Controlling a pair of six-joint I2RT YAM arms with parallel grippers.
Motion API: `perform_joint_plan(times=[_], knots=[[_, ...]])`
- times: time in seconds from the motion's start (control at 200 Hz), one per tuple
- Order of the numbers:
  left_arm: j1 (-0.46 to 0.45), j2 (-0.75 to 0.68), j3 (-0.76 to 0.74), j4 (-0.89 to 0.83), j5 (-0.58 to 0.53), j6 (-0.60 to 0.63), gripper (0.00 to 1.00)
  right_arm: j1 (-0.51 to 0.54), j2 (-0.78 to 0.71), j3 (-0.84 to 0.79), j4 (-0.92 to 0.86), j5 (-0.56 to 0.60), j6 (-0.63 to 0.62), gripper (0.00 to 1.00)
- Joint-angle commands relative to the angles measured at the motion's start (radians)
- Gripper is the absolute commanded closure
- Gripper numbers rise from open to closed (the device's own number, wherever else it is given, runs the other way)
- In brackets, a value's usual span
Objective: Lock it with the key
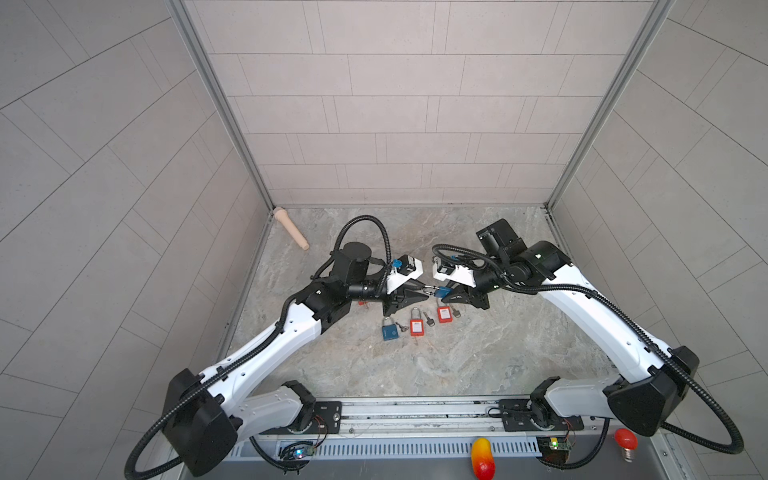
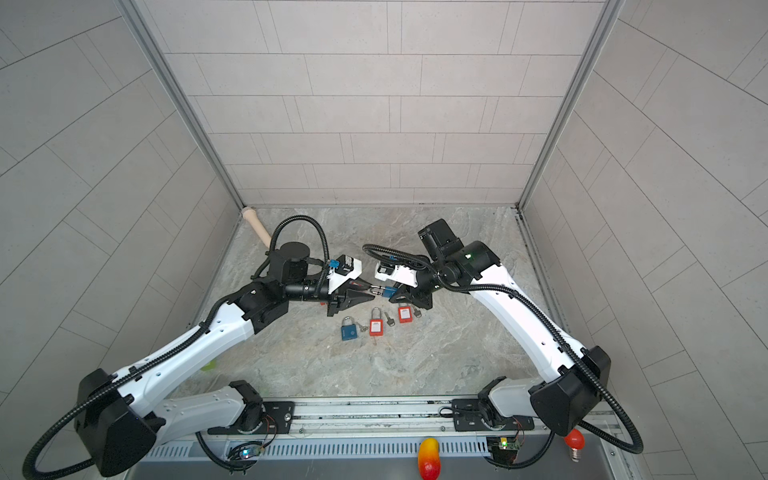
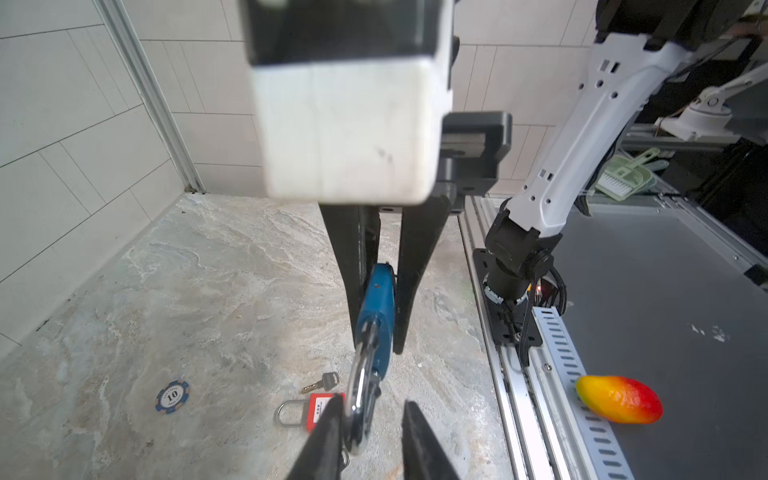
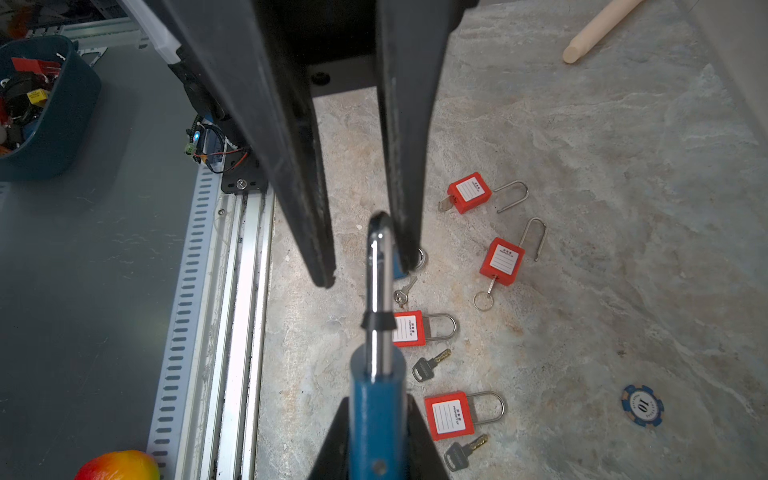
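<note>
Padlock (image 4: pixel 376 436) in right claw (image 4: pixel 376 400); cluttered bin (image 4: pixel 62 137)

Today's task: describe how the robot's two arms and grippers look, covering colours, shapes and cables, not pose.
The left arm and right arm have white shell links joined by bulky black joint housings, with a black ribbed cable hose looping alongside each. The left gripper and right gripper have white bodies and black, tapering wedge-shaped fingers.
</note>
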Motion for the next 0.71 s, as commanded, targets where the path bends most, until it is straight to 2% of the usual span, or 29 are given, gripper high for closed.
perform_joint_plan(times=[0.0,0.175,0.245,0.295,0.405,0.495,0.701], knots=[[-0.011,0.003,0.043,-0.013,0.009,0.04,0.8,0.002,0.003,0.028,-0.023,-0.041,-0.025,1.0],[-0.015,0.006,0.054,-0.014,0.003,0.037,0.76,0.002,0.003,0.017,-0.032,-0.031,-0.036,1.0],[-0.018,0.004,0.053,-0.015,0.008,0.037,0.81,0.001,0.0,0.016,-0.027,-0.036,-0.037,1.0],[-0.019,0.008,0.054,-0.014,0.013,0.036,0.89,0.001,-0.001,0.017,-0.024,-0.041,-0.037,1.0],[-0.023,0.02,0.057,-0.019,0.02,0.036,0.96,0.001,-0.003,0.023,-0.014,-0.048,-0.038,1.0],[-0.026,0.025,0.057,-0.025,0.022,0.04,1.0,0.001,-0.004,0.027,-0.009,-0.054,-0.038,1.0],[-0.064,0.034,0.063,-0.029,-0.019,0.078,1.0,0.005,0.007,0.025,0.015,-0.141,-0.033,1.0]])
